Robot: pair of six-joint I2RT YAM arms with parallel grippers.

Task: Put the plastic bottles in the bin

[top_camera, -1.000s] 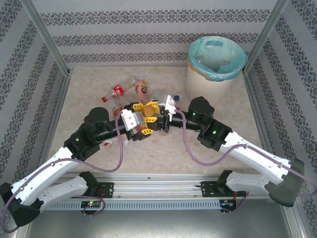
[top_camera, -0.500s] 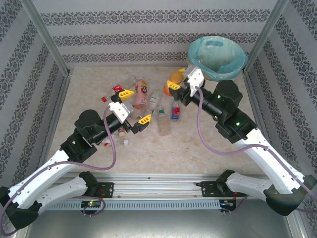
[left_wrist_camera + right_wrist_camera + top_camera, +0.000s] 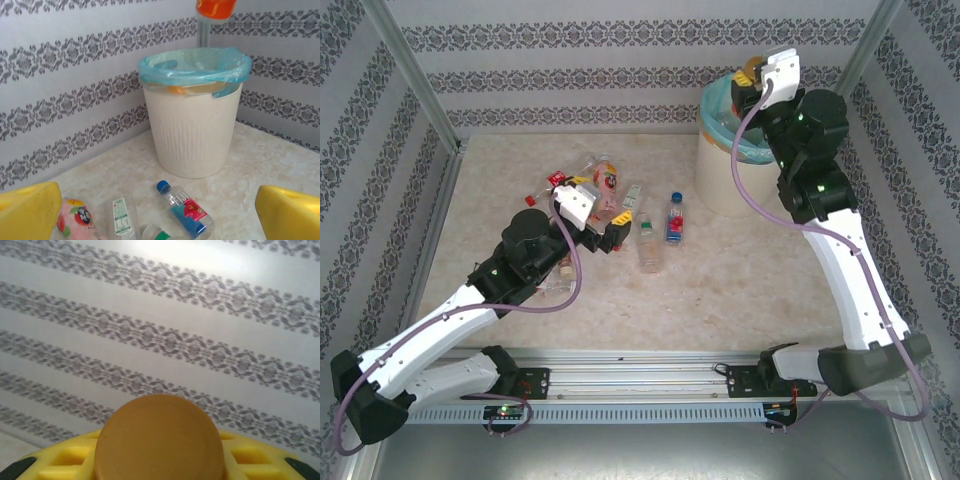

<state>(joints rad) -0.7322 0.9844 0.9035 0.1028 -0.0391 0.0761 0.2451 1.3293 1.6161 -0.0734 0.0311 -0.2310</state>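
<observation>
L gripper (image 3: 608, 212): yellow jaws wide, empty, high over a cluster of small clear plastic bottles (image 3: 646, 243) lying left of the round cream-white bin w/ turquoise liner (image 3: 720, 185). R gripper (image 3: 752, 76) pinches an orange-capped bottle (image 3: 159, 437) right above bin's mouth, not yet dropped. Several bottles left beside bin, so prob. partway.

Left arm (image 3: 440, 322) and right arm (image 3: 855, 280) were white with black joints.
Mauve cables ran along each; jaws were yellow plastic.
</observation>
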